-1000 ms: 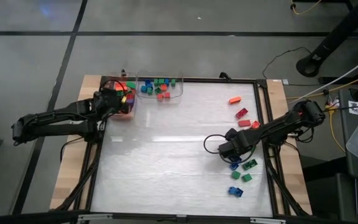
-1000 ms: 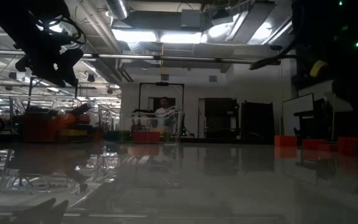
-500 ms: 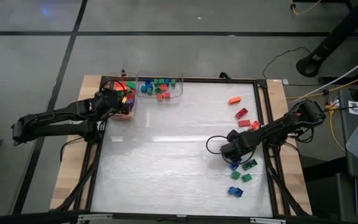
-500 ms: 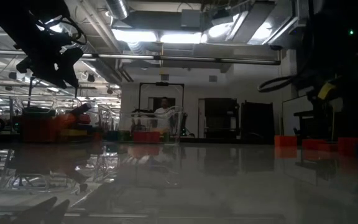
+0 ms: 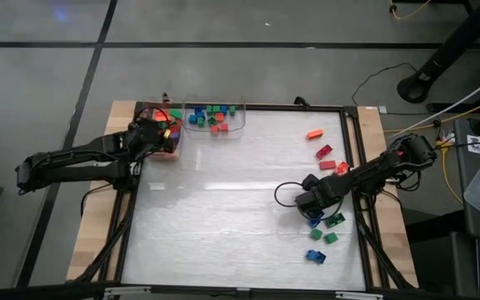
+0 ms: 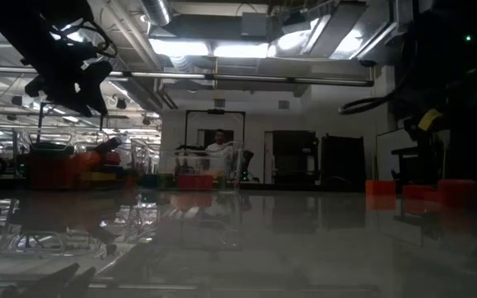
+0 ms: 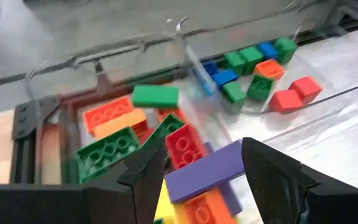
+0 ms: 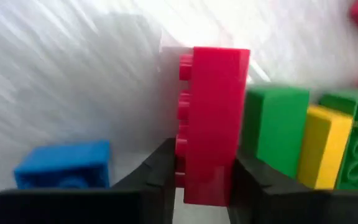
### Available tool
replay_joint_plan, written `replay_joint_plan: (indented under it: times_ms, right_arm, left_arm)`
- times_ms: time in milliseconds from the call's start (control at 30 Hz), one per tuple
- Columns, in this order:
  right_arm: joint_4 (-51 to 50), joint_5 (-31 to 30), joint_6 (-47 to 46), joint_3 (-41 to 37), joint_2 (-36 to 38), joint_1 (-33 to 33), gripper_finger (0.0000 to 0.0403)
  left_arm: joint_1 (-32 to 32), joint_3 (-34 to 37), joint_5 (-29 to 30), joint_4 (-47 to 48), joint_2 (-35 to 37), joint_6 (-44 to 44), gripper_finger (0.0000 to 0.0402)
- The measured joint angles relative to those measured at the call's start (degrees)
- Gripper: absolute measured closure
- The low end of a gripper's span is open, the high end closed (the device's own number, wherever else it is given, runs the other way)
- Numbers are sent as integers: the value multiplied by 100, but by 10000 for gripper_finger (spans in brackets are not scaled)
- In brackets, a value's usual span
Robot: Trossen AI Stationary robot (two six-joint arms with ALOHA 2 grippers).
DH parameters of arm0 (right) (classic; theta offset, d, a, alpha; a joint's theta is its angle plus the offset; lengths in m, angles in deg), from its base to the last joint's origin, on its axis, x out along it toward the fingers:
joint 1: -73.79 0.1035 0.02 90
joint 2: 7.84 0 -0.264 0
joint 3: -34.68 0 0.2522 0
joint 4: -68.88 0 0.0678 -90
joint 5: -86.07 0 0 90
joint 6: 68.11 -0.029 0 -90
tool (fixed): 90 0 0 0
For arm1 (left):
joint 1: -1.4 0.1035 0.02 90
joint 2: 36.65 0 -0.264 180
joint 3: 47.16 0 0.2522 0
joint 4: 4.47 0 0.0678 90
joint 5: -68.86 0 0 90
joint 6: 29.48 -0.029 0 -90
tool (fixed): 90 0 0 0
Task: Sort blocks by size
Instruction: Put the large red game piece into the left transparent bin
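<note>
Near the table's right edge my right gripper (image 5: 310, 205) points down among loose blocks and is shut on a red brick (image 8: 213, 112). Around it lie a blue block (image 8: 64, 163), green blocks (image 8: 275, 127) and a yellow one (image 8: 321, 146). More blocks lie farther along the right side: red ones (image 5: 327, 158) and an orange one (image 5: 314, 133). At the far left my left gripper (image 7: 207, 180) stands open above a bin of longer blocks (image 7: 107, 149), over a purple block (image 7: 207, 169) on the pile. My right gripper pinches the red brick between its two fingers, one on the studded face (image 8: 180, 158) and one on the opposite face (image 8: 234, 163). The fingers come from above, pointing down. The brick stands on edge with its studs sideways; whether it rests on the table I cannot tell.
A clear bin (image 5: 215, 118) of short blocks stands at the far edge, beside the left bin (image 5: 167, 137). A dark frame (image 5: 352, 158) borders the white table. More green and blue blocks (image 5: 316, 257) lie toward the near right. The table's middle (image 5: 223, 208) holds nothing.
My right gripper has sunk a little toward the blocks at the right side of the table.
</note>
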Motion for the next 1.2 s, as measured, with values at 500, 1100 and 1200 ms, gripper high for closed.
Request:
replay_joint_plan:
  times_ms: [500,1100,1200]
  right_arm:
    - [2071,-1404,982,752,-11,-60,283]
    - [5811,-319,3131,802,-11,-844,300]
    - [5826,-273,3290,802,-11,-826,308]
  left_arm:
    - [-809,0,-2341,-2244,-18,-701,202]
    - [-2816,0,-3248,-5303,-2624,-1597,202]
    - [-2838,0,-3244,-5901,-3134,-1814,201]
